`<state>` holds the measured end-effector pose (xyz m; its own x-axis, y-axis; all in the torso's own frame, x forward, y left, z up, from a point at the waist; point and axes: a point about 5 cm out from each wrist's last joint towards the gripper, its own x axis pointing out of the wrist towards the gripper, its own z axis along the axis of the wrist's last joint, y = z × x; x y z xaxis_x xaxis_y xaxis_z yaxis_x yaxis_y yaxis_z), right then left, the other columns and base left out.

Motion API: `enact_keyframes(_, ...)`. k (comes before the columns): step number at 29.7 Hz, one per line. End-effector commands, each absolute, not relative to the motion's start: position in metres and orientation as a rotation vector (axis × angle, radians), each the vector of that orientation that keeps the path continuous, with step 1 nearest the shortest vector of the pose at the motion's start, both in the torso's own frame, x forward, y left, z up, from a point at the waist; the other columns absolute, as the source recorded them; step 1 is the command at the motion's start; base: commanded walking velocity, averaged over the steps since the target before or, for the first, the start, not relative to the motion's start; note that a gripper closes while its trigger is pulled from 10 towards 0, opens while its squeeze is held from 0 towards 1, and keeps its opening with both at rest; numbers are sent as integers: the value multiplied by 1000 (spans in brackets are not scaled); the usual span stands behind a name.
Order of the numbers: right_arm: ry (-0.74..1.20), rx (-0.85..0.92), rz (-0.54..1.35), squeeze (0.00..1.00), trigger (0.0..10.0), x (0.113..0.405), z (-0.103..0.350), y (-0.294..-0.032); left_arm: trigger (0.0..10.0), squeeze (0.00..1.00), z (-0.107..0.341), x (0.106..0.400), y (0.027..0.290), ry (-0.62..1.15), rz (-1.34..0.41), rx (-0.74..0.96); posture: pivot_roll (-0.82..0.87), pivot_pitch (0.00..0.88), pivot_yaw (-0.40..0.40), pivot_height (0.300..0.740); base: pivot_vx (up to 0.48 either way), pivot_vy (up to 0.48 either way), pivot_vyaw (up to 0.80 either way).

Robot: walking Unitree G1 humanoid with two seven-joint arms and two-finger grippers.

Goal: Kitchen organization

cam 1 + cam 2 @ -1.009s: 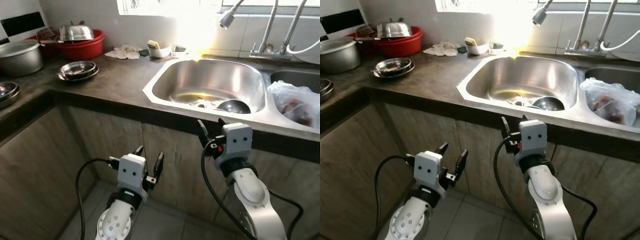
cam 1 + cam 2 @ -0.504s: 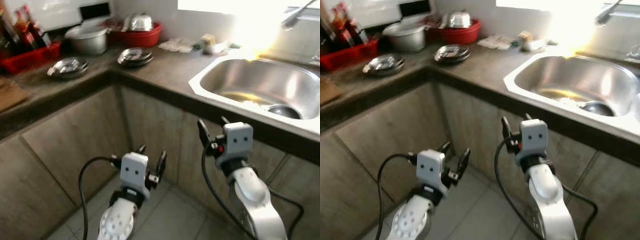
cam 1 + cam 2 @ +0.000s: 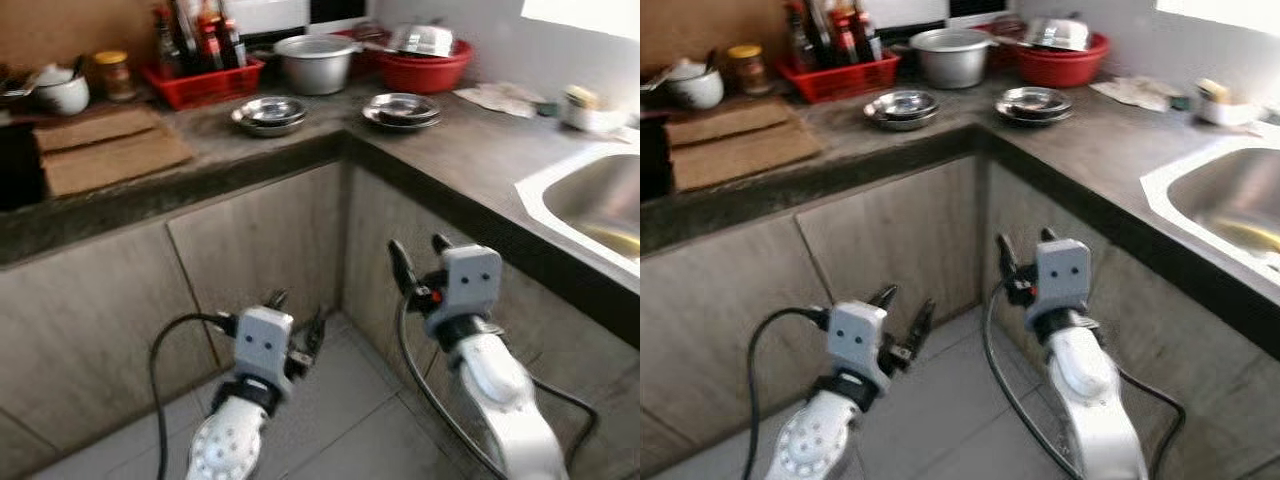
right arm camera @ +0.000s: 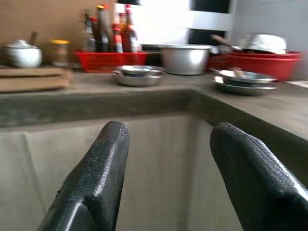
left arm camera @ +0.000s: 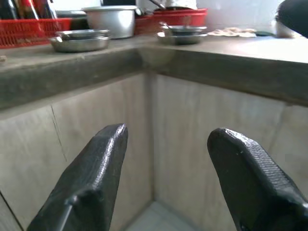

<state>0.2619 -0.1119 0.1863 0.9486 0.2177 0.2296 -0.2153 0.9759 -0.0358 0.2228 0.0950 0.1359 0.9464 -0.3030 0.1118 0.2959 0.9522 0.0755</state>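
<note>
Stacked steel plates (image 3: 400, 108) gleam on the dark counter's corner (image 3: 330, 140), beside a red basin (image 3: 425, 68). Left gripper (image 3: 298, 330) and right gripper (image 3: 418, 262) hang spread, empty. Camera's swung left; sink (image 3: 585, 205) slides away.

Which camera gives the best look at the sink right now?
The right eye view: the sink shows its rim and part of the basin. The left eye view cuts it closer at the edge, and the wrist views face the counter corner instead.
</note>
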Motion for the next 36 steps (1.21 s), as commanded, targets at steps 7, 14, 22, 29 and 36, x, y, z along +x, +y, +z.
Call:
enact_keyframes(7,-166,-33,203,0,10000,261,171,-121,10000,0,136,220,90,-125,-323,56,46,41,-21,740,349,0,86)
enact_keyframes(14,-161,-26,200,0,10000,262,169,-122,10000,0,135,221,90,-124,-324,55,46,43,-16,740,342,0,0)
enact_keyframes(22,-172,-25,214,0,10000,264,172,-119,10000,0,136,221,90,-126,-321,55,49,55,-23,740,337,0,0)
enact_keyframes(29,-184,-32,226,0,10000,265,174,-116,10000,0,136,222,90,-126,-320,55,50,55,-24,740,337,0,0)
enact_keyframes(36,-199,-31,243,0,10000,269,179,-114,10000,0,137,222,90,-127,-318,55,52,59,-23,740,339,0,0)
